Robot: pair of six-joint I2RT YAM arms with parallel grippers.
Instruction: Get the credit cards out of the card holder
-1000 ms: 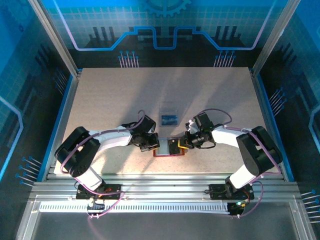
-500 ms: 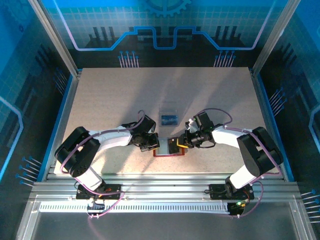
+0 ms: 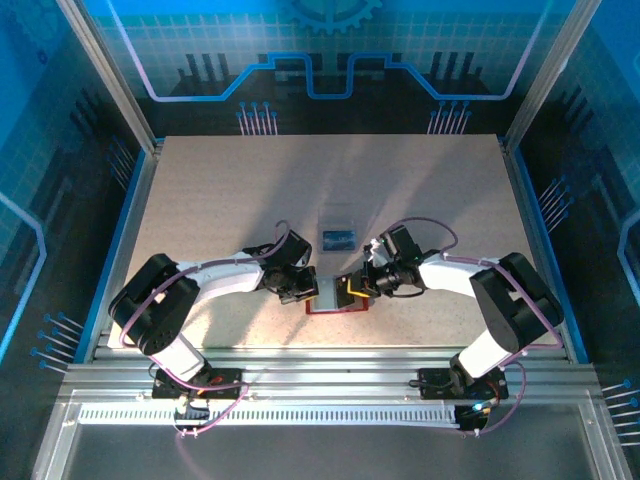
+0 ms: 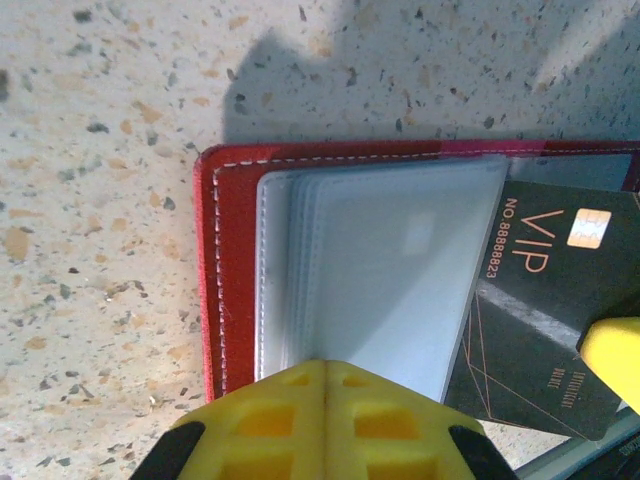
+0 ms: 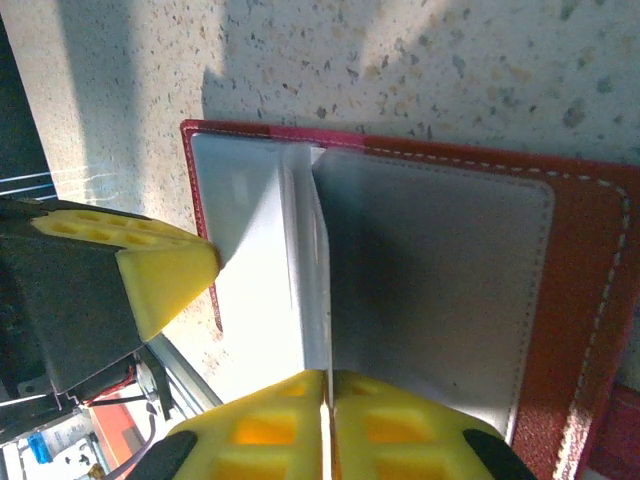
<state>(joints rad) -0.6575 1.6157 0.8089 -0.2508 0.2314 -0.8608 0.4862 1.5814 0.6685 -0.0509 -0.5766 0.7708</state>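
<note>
Lying open, lower centre of top view: red stitched folding card holder (image 3: 334, 304) | black VIP card (image 4: 540, 320) jutting right | left gripper (image 4: 325, 400) jaws closed | right gripper (image 5: 325, 410) jaws closed, hold unclear

Red card holder (image 4: 208, 300) w/ white stitching, pale grey inner pockets. Black card (image 4: 540, 320) – copper-orange "VIP" lettering, thin line pattern, gold chip. Surface (image 4: 100, 150) beige, speckled grey & brown. Left claw (image 4: 325, 425) & right claw (image 5: 328, 425) – both yellow, black behind. Blue card (image 3: 339, 238) w/ paler marks.
</note>
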